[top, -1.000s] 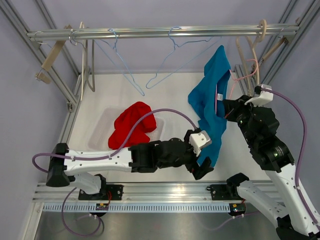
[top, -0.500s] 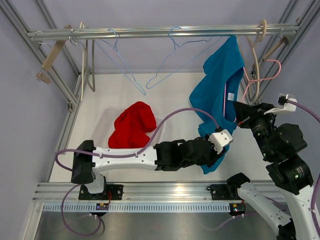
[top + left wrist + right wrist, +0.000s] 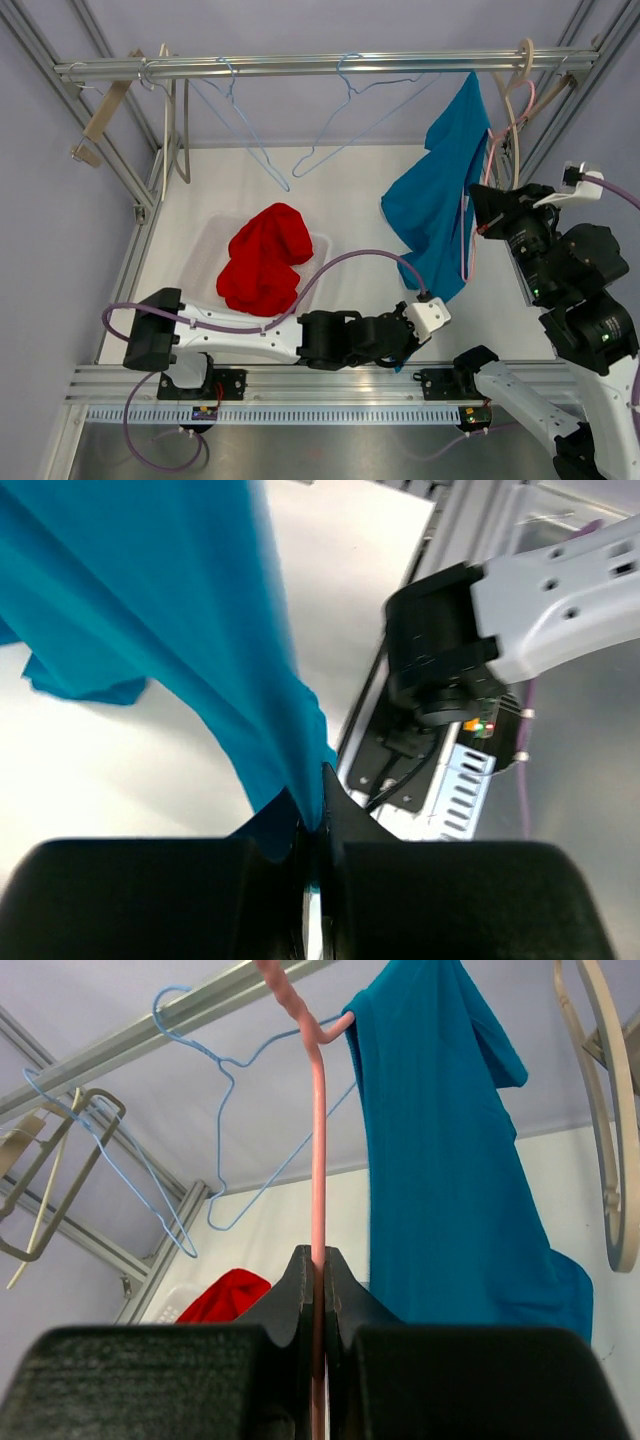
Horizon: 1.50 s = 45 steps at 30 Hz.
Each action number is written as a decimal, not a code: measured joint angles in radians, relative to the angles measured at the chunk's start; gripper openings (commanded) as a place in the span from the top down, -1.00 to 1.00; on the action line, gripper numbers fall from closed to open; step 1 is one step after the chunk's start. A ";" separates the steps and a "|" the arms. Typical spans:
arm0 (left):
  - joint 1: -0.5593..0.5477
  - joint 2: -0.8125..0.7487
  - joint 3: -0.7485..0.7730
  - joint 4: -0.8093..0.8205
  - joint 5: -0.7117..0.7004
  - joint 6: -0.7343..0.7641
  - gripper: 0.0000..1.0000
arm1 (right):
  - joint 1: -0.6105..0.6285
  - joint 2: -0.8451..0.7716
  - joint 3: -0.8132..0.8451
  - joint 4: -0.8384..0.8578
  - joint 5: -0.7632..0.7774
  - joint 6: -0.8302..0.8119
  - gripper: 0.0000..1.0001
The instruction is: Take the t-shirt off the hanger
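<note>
left hand (image 3: 313, 808) on one t-shirt (image 3: 170, 620); one pink hanger (image 3: 317, 1150)

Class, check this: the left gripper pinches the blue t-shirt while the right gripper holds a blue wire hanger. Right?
No: the right gripper holds the pink hanger, as the right wrist view shows. The left gripper does pinch the blue t-shirt.

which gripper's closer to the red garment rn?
Left. The left gripper sits right of the red garment, toward the near edge, shut on the blue t-shirt. The right gripper is farther right, clamped on the pink hanger.
</note>
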 measured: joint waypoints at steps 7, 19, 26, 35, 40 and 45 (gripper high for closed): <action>0.004 -0.094 -0.116 0.008 -0.074 -0.014 1.00 | 0.003 0.031 0.124 -0.035 -0.054 -0.010 1.00; 0.021 -0.369 -0.080 -0.023 -0.279 0.170 0.74 | 0.003 -0.228 0.137 -0.109 -0.300 0.043 1.00; 0.184 -0.275 0.119 0.068 -0.291 0.323 0.24 | 0.003 -0.243 0.179 -0.116 -0.511 0.125 1.00; 0.227 -0.102 0.261 0.179 -0.323 0.450 -0.47 | 0.003 -0.275 0.181 -0.089 -0.661 0.201 1.00; 0.233 -0.087 0.269 0.199 -0.323 0.496 1.00 | 0.003 -0.291 0.158 -0.067 -0.685 0.227 1.00; 0.233 -0.116 0.258 0.207 -0.330 0.509 1.00 | 0.003 -0.303 0.159 -0.069 -0.679 0.222 1.00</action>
